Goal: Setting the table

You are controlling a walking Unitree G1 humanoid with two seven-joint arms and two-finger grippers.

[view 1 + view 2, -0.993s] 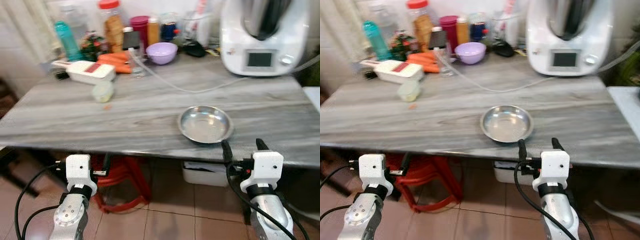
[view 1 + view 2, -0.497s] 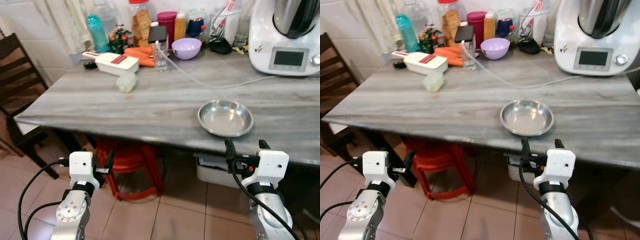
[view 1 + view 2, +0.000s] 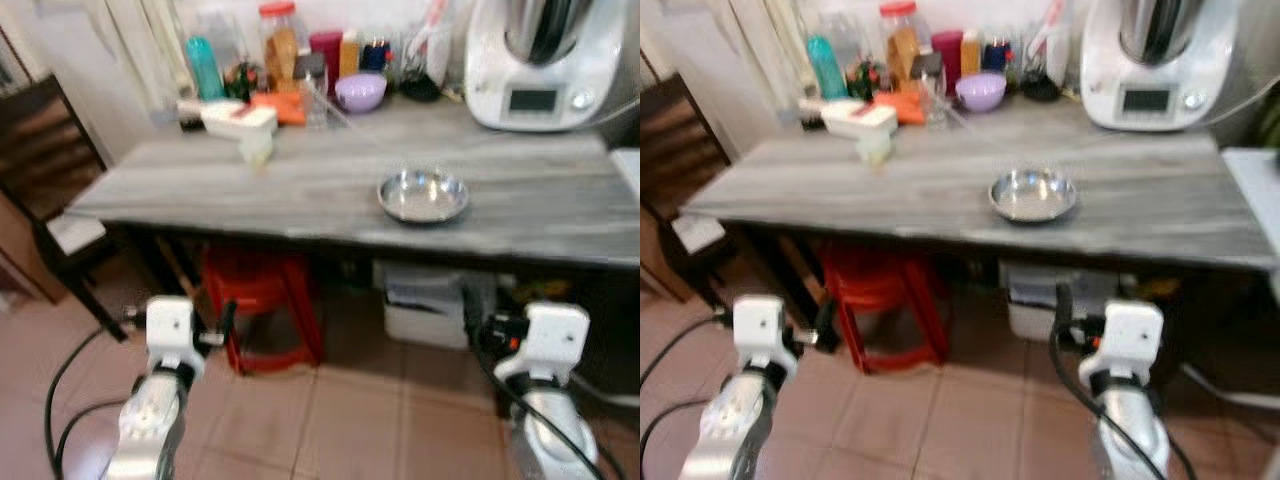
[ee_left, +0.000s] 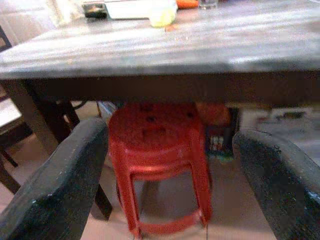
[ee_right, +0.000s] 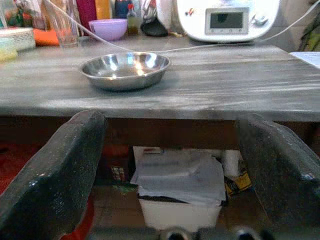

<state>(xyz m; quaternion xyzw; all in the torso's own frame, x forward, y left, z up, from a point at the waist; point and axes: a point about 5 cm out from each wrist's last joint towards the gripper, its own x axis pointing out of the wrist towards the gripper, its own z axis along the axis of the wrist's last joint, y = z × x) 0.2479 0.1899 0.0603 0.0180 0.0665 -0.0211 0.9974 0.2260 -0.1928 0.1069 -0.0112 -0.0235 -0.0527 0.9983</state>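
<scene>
A shallow steel bowl (image 3: 423,195) sits empty near the front edge of the grey marble table (image 3: 300,185), right of the middle. Both arms are held low in front of the table, the grippers a little above the level of its top. My right gripper (image 5: 170,125) is open with nothing between its fingers; it points at the table's edge, with the steel bowl (image 5: 125,70) ahead of it and slightly lower. My left gripper (image 4: 167,137) is open too and looks under the table toward a red stool (image 4: 160,150).
At the table's back stand a white kitchen machine (image 3: 545,55), a purple bowl (image 3: 360,90), jars and bottles, a white grater box (image 3: 238,118) and a pale cup (image 3: 257,150). A white bin (image 3: 430,310) sits under the table. A dark chair (image 3: 50,160) stands at the left.
The camera has backed away from the table, so more floor and the chair show. The bowl has not moved on the table. Both grippers stay low and open.
</scene>
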